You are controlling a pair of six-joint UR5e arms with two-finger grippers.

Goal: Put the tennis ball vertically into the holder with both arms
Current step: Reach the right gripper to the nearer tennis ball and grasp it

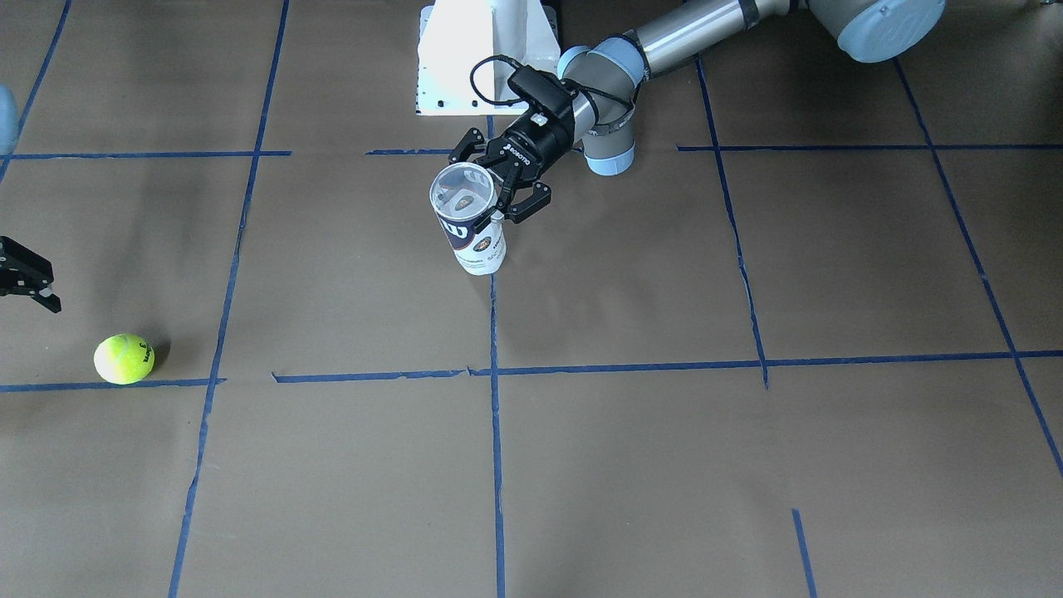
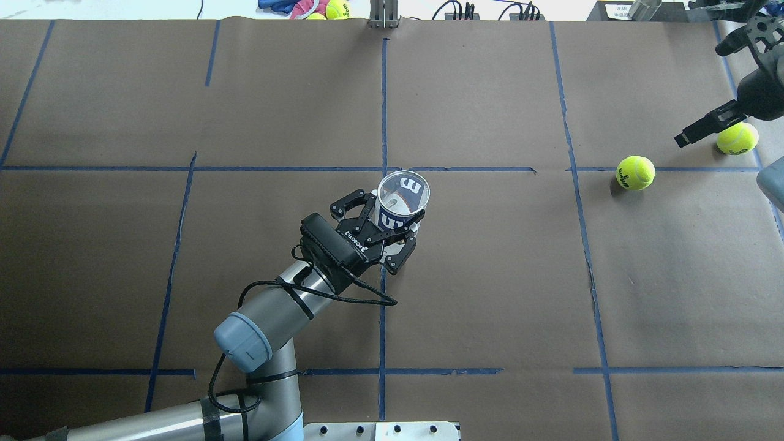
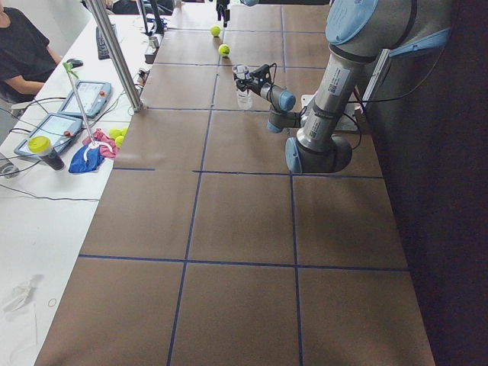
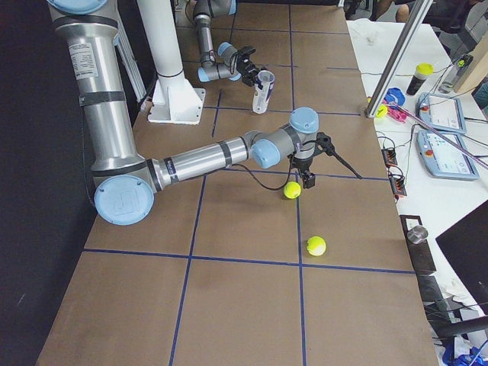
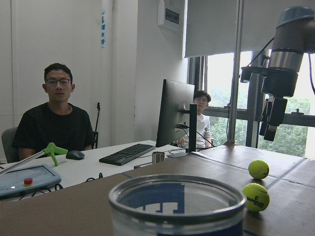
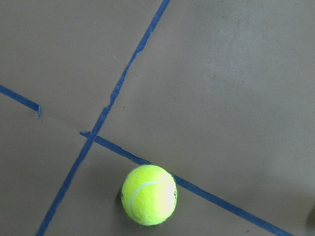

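Overhead view: left arm (image 2: 269, 306) is coming in from 7 o'clock and reaching toward 1 o'clock, forearm low, wrist bent so the left gripper (image 2: 392, 219) is lying roughly level. Its fingers are clamping the holder (image 2: 403, 193) from the side, on the labelled upper half. The holder is standing upright with its open mouth facing up, near the centre of the table (image 2: 490, 275), right by a crossing of blue tape lines (image 2: 383, 110). Can't tell whether its base is touching the paper or hanging just above it. The tennis ball (image 2: 635, 173), the one with a black 3, is lying on the table at 3 o'clock from the holder, well apart, sitting on a tape line. A second ball (image 2: 737, 138) is lying near it at 2 o'clock. From the right-end view, right arm (image 4: 198, 160) is stretching its forearm out about level from a low elbow, wrist turned down. The right gripper (image 4: 329, 177) is hanging above the balls, touching neither, fingers spread wide, gripping nothing. The right wrist view is looking down on the tennis ball at 6 o'clock of its frame. The left wrist view is showing the holder's rim at 6 o'clock and both balls at 4 o'clock. The white pedestal (image 1: 486, 50) is standing at 12 o'clock of the holder in the front-facing view.
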